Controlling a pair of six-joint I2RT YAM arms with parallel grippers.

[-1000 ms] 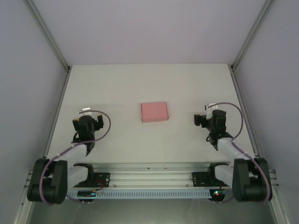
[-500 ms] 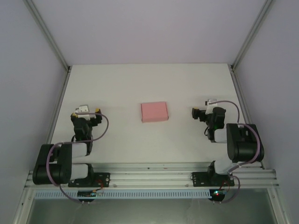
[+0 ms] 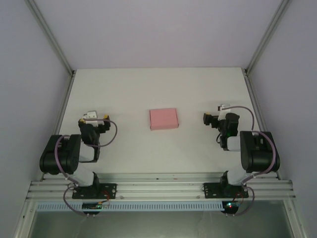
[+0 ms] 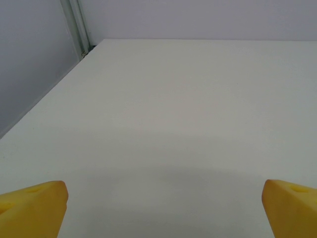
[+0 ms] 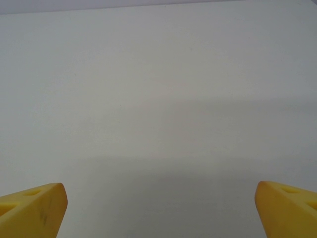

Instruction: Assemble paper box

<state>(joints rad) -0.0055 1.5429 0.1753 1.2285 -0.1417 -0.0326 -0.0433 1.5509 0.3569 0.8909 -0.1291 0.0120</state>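
Observation:
The paper box lies as a small flat salmon-pink rectangle in the middle of the white table, flaps folded in. To its left, well apart from it, sits my left gripper; its yellow fingertips stand wide apart over bare tabletop, open and empty. My right gripper rests about as far off on the box's right side. Its yellow fingertips are also spread wide, open with nothing between them.
Grey walls with metal corner posts close in the table on three sides. The arm bases are bolted to an aluminium rail along the near edge. Both arms are folded close to their bases.
Both arms have swung their elbows forward, toward the table, the right first and then the left. The grippers barely shifted and stayed open. The pink box has not moved.

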